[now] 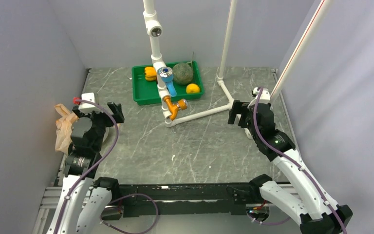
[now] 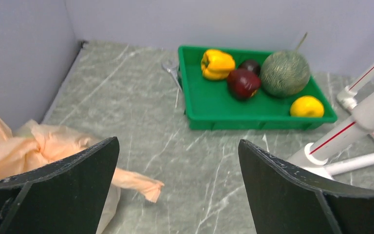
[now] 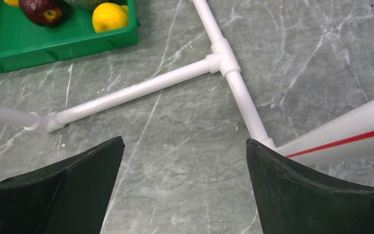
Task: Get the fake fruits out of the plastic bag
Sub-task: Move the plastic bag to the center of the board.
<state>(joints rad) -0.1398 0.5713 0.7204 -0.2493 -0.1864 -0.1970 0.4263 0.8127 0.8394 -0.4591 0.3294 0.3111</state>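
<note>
Left tool [image 2: 177,142] and right tool [image 3: 185,141] gape, empty. The plastic bag [image 2: 24,151] slumps beside the left tool's left finger; fake fruits [image 2: 243,83] sit ahead in the tray [image 2: 253,119]. Likely last step: check the bag.

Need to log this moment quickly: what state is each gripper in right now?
Left gripper: open, holding nothing; the plastic bag lies beside it.
Right gripper: open, holding nothing.
</note>
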